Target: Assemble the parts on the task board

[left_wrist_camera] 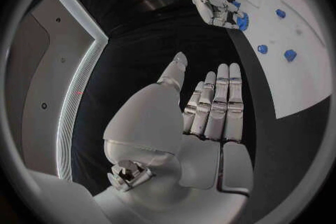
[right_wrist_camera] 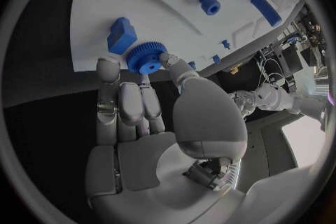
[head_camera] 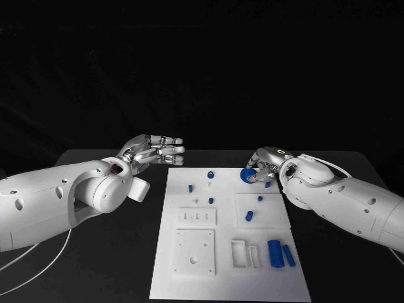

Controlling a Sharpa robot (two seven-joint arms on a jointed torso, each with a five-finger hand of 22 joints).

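Pinched between thumb and fingertips of the right hand (head_camera: 261, 169), a blue gear (right_wrist_camera: 145, 58) hung over the far right edge of the board (head_camera: 257, 278), just beside a blue block (right_wrist_camera: 122, 35). The left hand (head_camera: 152, 151) held nothing; its fingers lay straight and close together, thumb apart, hovering over the tabletop (head_camera: 93, 265) just off the board's far left corner.

By my reading, the job was at an early stage. Several small blue parts were scattered loose across the far half of the board, and a blue cylinder (head_camera: 274, 252) with a slimmer bar (head_camera: 288, 255) lay near the right edge at the near end. Whether any part was already seated could not be told. The gear had yet to be placed.

The right arm reached in low, wrist bent toward the board; the left arm stood idle, palm turned inward.
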